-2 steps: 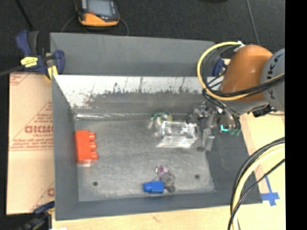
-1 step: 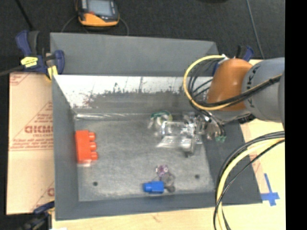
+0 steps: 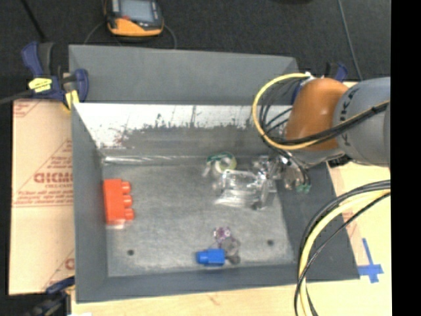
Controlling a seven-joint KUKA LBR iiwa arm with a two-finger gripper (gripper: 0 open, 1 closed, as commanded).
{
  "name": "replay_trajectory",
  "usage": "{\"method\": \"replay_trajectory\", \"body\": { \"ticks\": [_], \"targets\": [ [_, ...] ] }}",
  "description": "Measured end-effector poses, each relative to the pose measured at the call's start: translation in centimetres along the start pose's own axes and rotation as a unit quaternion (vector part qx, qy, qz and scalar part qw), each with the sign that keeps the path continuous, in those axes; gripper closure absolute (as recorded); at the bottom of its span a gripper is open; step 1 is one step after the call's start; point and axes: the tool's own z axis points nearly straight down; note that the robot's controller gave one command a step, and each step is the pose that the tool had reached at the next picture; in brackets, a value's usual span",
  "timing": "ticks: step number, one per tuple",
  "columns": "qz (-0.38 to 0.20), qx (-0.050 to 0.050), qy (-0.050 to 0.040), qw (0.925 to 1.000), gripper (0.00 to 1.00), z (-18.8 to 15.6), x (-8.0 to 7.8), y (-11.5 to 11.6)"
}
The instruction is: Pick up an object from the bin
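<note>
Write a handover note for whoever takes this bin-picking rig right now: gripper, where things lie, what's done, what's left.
Gripper: low in the right half of the bin, beside a crumpled clear plastic thing near the middle; no hold visible.
Elsewhere: orange block at left, blue piece by the near wall, small purplish thing just behind it.
Done: nothing lifted out.
Left: grasp one thing and raise it clear.

Matt, scuffed grey metal bin (image 3: 164, 206); orange block (image 3: 118, 201) looks smooth plastic.

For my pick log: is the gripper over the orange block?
No, the orange block lies far left in the bin, while the gripper is at the right, by a clear plastic thing.
</note>
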Motion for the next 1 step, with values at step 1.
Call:
{"method": "replay_trajectory", "body": {
  "ticks": [1],
  "targets": [
    [-0.014,0.0,0.0002,0.9999,1.0,-16.06,0.53,-1.64]
  ]
}}
